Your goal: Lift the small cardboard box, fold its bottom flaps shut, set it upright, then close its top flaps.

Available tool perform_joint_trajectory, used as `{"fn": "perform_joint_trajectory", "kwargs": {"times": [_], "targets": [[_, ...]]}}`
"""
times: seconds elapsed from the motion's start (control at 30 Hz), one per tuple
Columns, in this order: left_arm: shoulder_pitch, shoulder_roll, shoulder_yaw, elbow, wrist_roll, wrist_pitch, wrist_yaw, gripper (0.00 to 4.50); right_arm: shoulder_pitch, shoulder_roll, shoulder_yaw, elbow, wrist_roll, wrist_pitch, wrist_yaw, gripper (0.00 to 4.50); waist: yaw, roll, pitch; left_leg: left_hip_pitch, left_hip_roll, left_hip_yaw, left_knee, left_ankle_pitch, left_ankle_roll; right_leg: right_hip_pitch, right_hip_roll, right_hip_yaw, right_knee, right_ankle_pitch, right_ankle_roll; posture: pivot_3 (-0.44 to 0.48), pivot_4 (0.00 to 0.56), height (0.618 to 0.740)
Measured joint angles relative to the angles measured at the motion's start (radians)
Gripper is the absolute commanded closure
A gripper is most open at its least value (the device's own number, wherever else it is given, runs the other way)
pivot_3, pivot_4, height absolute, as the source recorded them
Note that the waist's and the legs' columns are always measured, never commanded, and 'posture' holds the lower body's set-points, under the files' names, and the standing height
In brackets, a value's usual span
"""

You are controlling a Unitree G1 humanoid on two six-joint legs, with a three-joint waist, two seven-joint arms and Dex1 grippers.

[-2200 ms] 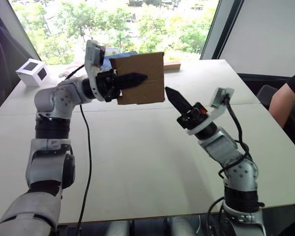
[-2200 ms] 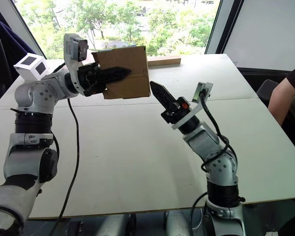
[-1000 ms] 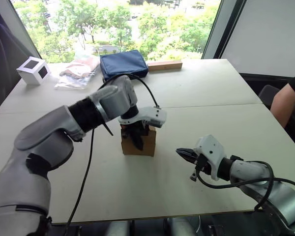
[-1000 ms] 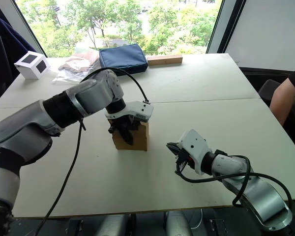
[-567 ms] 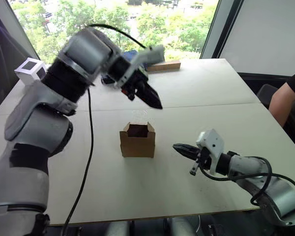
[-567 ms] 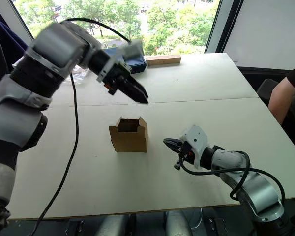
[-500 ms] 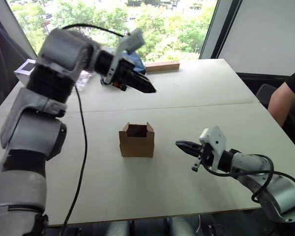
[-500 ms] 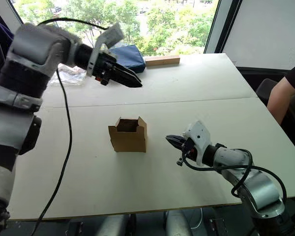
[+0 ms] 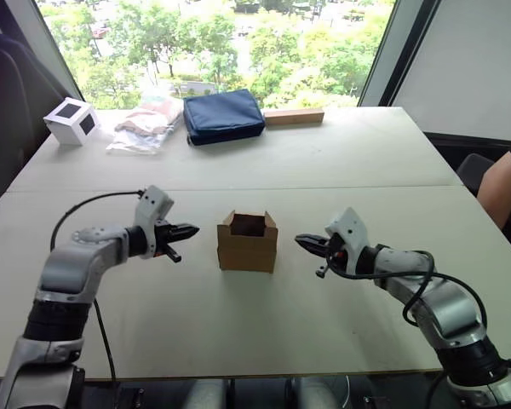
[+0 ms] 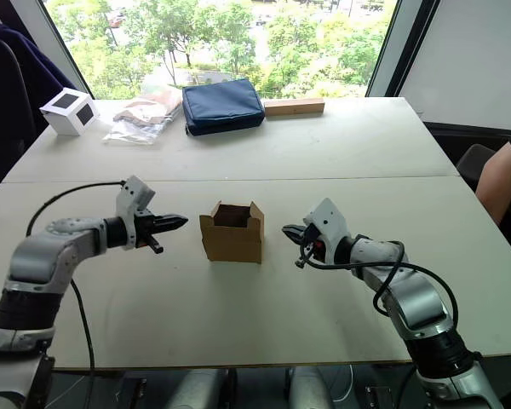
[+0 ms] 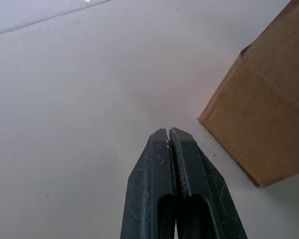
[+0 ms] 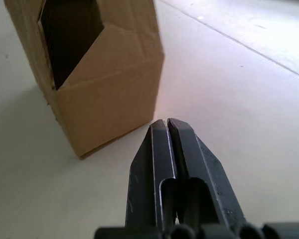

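The small cardboard box (image 9: 247, 250) stands upright near the table's middle. Its top flaps (image 9: 265, 223) stick up around a dark open mouth. The bottom flaps are hidden under the box. My left gripper (image 9: 192, 229) is shut and hovers low over the table, a short gap to the left of the box, pointing at it. My right gripper (image 9: 300, 240) is also shut, just off the box's right side, not touching. In the left wrist view the shut gripper (image 11: 168, 132) points past a box corner (image 11: 261, 114). The right wrist view has the shut gripper (image 12: 166, 122) close to the box (image 12: 109, 94).
Along the far edge lie a white cube with black squares (image 9: 71, 120), a clear plastic bag (image 9: 143, 129), a blue pouch (image 9: 224, 115) and a long wooden block (image 9: 294, 116). A person's arm (image 9: 501, 183) shows at the right edge.
My left arm has swung down from high behind the box to table level at its left. The right gripper has edged nearer the box. The box has been set down on the table.
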Motion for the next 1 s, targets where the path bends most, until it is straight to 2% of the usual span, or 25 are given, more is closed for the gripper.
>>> {"fn": "perform_joint_trajectory", "kwargs": {"times": [0.17, 0.43, 0.77, 1.0], "targets": [[0.096, -0.033, -0.074, -0.073, 0.036, -0.086, 0.021, 4.45, -0.012, 0.031, 0.044, 0.107, -0.063, -0.062, 0.022, 4.50, -0.005, 0.000, 0.000, 0.001, 0.000, 0.001, -0.001, 0.000, 0.000, 0.000, 0.001, 0.000, 0.000, 0.000, 0.000, 0.000, 0.150, 0.737], [0.114, -0.068, -0.145, -0.147, 0.049, -0.080, 0.056, 4.45, -0.045, 0.087, 0.076, 0.179, -0.115, -0.148, 0.069, 4.50, -0.005, 0.001, -0.001, 0.003, 0.001, 0.001, -0.001, 0.000, 0.000, 0.001, 0.001, 0.000, 0.000, 0.000, 0.000, 0.000, 0.150, 0.737], [0.114, -0.051, -0.163, -0.194, 0.053, -0.025, 0.041, 4.45, 0.022, 0.071, 0.085, 0.134, -0.154, -0.142, 0.110, 4.50, -0.005, 0.001, -0.001, 0.004, 0.001, 0.001, -0.002, 0.000, 0.000, 0.002, 0.001, 0.000, 0.000, 0.000, 0.000, 0.000, 0.150, 0.737], [0.109, 0.012, -0.153, -0.211, -0.018, 0.015, -0.049, 4.45, 0.030, 0.025, 0.058, 0.131, -0.170, -0.168, 0.130, 4.50, -0.004, 0.001, 0.000, 0.004, 0.001, 0.001, -0.002, 0.000, 0.000, 0.003, 0.001, 0.000, 0.000, 0.000, 0.000, 0.000, 0.150, 0.737]]}}
